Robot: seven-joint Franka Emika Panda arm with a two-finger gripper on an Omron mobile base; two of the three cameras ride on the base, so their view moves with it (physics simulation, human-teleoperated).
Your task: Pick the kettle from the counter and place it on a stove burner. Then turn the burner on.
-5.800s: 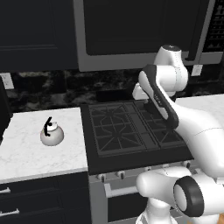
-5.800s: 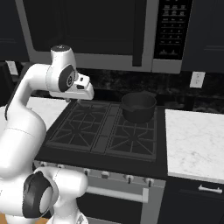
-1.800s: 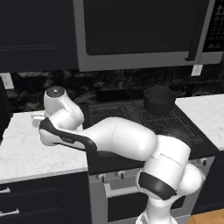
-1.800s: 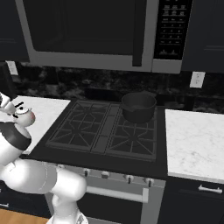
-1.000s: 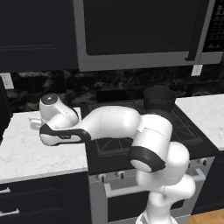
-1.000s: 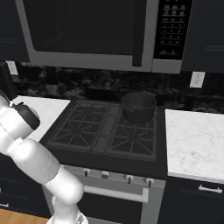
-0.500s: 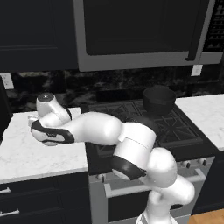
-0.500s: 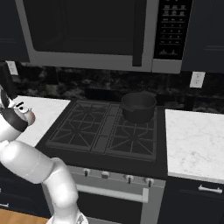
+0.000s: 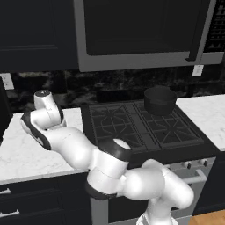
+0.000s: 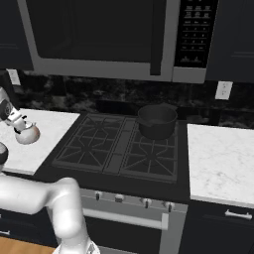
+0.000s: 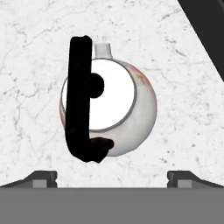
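One kettle [image 11: 107, 111] stands on the white table [image 11: 175, 65] left of the cooktop, directly below the released pincer [image 11: 112, 177]; its black handle [image 11: 81, 98] runs lengthwise, off-centre between the jaws.

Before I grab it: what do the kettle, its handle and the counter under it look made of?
Kettle: probably polished metal, judging by the smooth silvery-white body with a soft sheen. Handle: matte black with no highlights, so plastic or coated metal; I can't tell which. Counter: white slab with faint grey veining, marble or a marble-look surface.
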